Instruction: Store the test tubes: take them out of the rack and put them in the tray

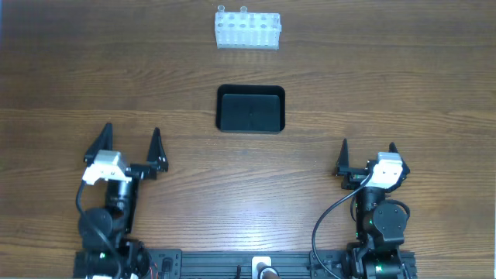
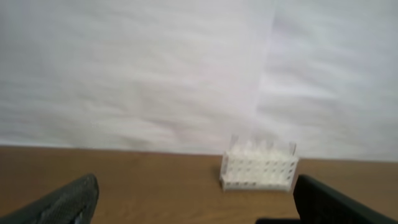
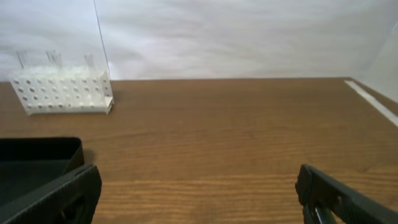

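Starting near: both arms sit folded back by their bases. On the near left, the left gripper has its fingers spread wide, holding nothing. On the near right, the right gripper is likewise spread and empty. Past them, mid-table, the black rectangular plastic tray lies bare inside, so I judge nothing stored yet. Farthest out, the white perforated plastic rack stands well beyond the tray, clear test tubes upright in it. The whole job lies ahead.

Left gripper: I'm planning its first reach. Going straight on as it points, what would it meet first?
Probably nothing on the table, as the rack is off to the right of the left gripper's path; only bare table lies before it. Depth is unclear.
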Robot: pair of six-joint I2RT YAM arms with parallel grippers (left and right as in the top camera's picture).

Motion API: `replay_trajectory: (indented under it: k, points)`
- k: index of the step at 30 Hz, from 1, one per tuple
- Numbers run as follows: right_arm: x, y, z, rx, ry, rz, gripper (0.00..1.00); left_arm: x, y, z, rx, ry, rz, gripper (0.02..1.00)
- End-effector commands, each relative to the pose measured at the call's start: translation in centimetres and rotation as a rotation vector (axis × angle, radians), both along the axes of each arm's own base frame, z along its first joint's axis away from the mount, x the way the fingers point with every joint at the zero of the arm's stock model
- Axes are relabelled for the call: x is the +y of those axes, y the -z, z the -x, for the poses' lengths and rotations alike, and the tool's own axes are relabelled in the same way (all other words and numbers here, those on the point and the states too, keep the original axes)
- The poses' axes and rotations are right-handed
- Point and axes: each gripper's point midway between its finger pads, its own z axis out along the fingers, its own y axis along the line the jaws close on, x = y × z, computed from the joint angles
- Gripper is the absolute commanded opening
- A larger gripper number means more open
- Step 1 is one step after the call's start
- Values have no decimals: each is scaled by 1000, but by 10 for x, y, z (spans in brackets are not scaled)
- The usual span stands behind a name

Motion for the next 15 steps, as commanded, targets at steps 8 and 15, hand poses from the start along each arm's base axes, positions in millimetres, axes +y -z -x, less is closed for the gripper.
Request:
replay_trajectory:
  k: [8,15]
  points:
    - [0,2,0,-1,-1,7,993,-45,-29,-109,181,90,-82,998]
    - [0,2,0,-1,-1,7,991,-89,-20,-183,346,32,-128,998]
